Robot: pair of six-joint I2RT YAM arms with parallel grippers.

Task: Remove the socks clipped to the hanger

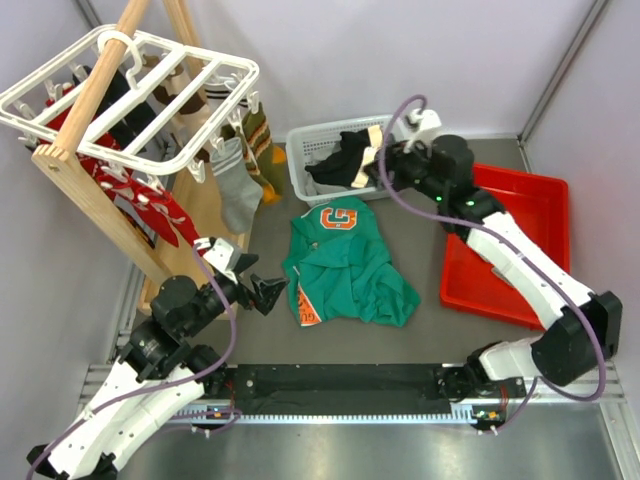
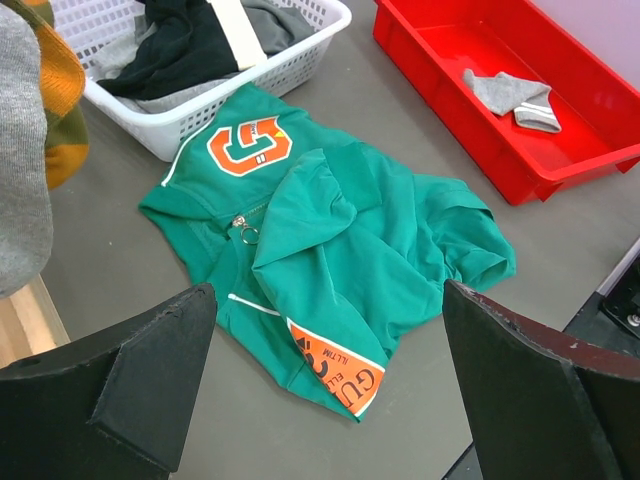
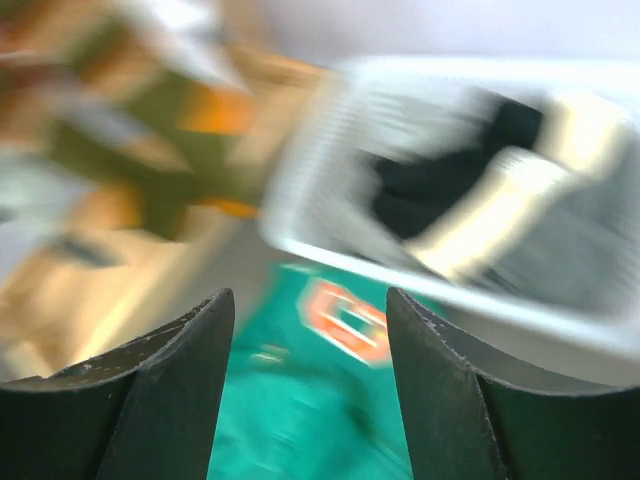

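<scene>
The white slatted hanger (image 1: 130,90) hangs at the upper left on a wooden rack. Clipped under it are a grey sock (image 1: 237,185), a green-brown-orange striped sock (image 1: 262,150), red patterned socks (image 1: 160,210) and dark ones (image 1: 130,120). The grey sock (image 2: 20,170) and the striped sock (image 2: 60,100) also show at the left edge of the left wrist view. My left gripper (image 1: 262,292) is open and empty, well above the table and below the socks. My right gripper (image 1: 385,165) is open and empty over the basket's right end; its view is blurred, with the striped sock (image 3: 150,150) at the left.
A white basket (image 1: 300,160) holds bunched black-and-cream garments. A green shirt (image 1: 345,265) with orange print lies mid-table. A red tray (image 1: 520,250) stands at the right, with one grey sock (image 2: 510,98) in it. The wooden rack (image 1: 90,210) stands at the left.
</scene>
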